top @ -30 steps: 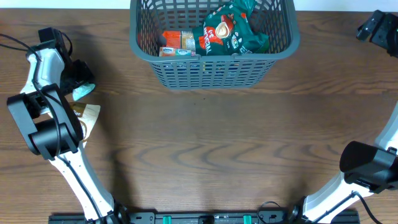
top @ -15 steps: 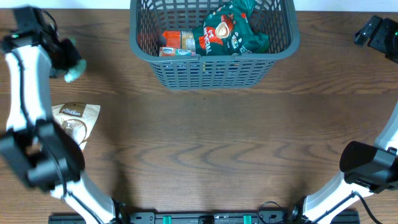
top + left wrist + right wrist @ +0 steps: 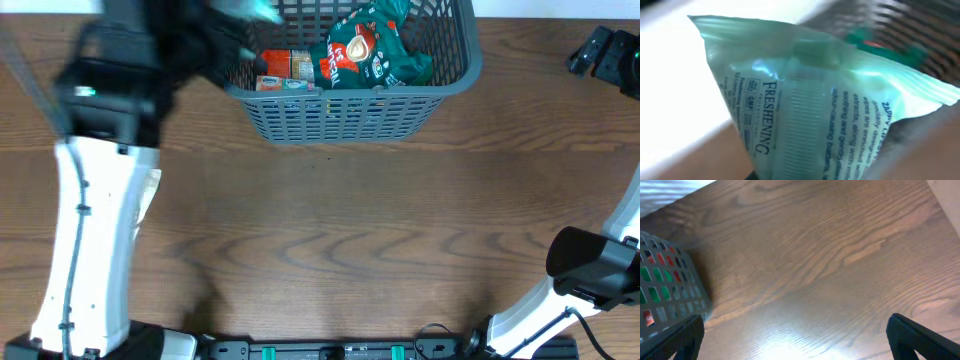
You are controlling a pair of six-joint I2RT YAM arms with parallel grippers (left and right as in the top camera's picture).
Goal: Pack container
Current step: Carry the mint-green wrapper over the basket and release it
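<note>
The container, a dark grey lattice basket, stands at the table's far middle. Inside lie a green bag and an orange pack. My left gripper, raised and blurred, hangs over the basket's left rim, shut on a pale green wipes pack. In the left wrist view that pack fills the picture and hides the fingers, with the basket blurred behind it. My right gripper stays at the far right, and in its own view it is open over bare wood beside the basket's wall.
A beige snack pack lies on the table at the left, mostly hidden under my raised left arm. Both arm bases stand at the table's near edge.
My left arm has swung up and to the right from the table's left side to the basket's left rim, carrying the pale green pack. The right arm has barely moved.
</note>
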